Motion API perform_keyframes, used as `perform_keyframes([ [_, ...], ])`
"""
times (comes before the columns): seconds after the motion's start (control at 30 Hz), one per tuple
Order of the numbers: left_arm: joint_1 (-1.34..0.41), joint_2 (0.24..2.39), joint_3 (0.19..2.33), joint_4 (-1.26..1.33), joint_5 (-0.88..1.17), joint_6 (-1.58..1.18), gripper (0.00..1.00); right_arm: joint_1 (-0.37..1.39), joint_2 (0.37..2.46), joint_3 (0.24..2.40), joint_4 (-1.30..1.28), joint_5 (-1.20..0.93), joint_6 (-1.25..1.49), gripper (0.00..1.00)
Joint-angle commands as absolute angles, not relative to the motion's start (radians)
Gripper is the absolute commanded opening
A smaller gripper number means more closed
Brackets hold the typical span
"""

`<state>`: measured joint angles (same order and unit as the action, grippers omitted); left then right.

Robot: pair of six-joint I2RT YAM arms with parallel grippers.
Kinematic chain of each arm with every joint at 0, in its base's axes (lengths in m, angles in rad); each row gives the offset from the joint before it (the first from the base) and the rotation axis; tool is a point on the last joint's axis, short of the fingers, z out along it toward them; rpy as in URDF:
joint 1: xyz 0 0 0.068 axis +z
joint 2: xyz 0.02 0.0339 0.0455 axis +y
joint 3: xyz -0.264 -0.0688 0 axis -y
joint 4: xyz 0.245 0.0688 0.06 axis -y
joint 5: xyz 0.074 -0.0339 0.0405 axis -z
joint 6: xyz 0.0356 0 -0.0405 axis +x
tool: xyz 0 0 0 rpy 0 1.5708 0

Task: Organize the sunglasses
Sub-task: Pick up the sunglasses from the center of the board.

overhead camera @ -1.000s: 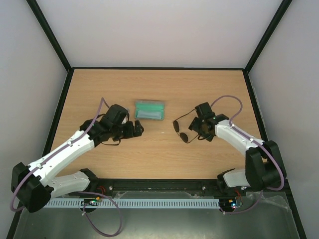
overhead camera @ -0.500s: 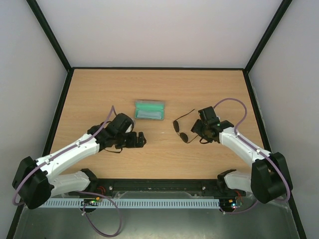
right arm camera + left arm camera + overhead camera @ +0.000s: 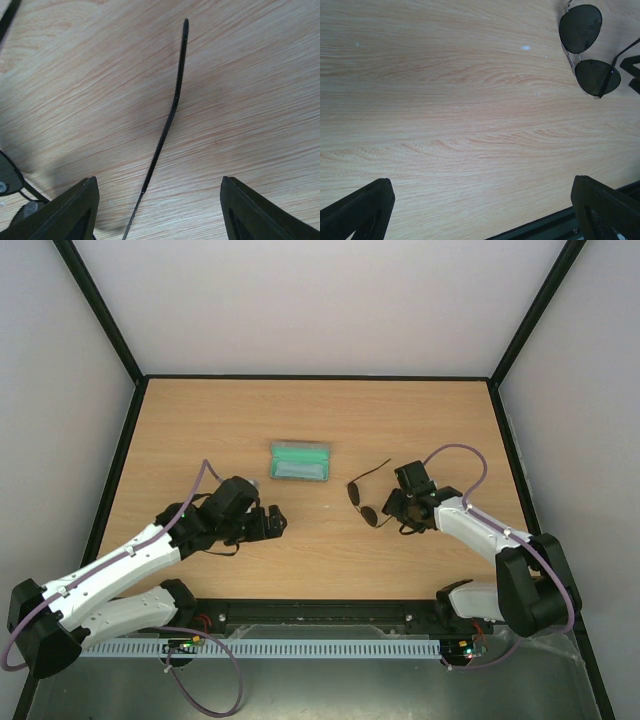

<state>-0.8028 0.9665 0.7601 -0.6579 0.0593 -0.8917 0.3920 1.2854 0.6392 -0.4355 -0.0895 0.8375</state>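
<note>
Fingers (image 3: pixel 75 212) on my right gripper (image 3: pixel 393 505) showed half cropped, spread wide, a sunglasses (image 3: pixel 580 28) temple arm lying between them; my left gripper (image 3: pixel 277 523) gaped, well apart.

item: sunglasses (image 3: pixel 362 504), thin dark wire frame
lenses (image 3: pixel 580 34): two, small, rounded, dark, joined by a thin metal bridge
temples (image 3: pixel 172 107): long, slim, dark, slightly curved; both unfolded
state: open, whole, not cased
pose: lying low on the table (image 3: pixel 200 430); in the top view the lens pair runs diagonally near-to-far and the temples splay to the right
location: right of table centre, well apart from every edge
face-up/down: can't tell
</note>
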Motion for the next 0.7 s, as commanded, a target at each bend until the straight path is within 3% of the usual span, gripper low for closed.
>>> perform_keyframes([
  [0.0,-0.806,0.956,0.775,-0.660,0.039,-0.899,1.00,0.387,1.303,0.597,-0.405,-0.068,0.831,0.67],
  [0.4,-0.808,0.800,0.580,-0.549,0.145,-0.879,0.99,0.387,1.389,0.589,-0.289,-0.082,0.891,0.62],
  [0.67,-0.808,0.756,0.576,-0.587,0.138,-0.855,1.00,0.388,1.444,0.610,-0.331,-0.059,0.909,0.31],
])
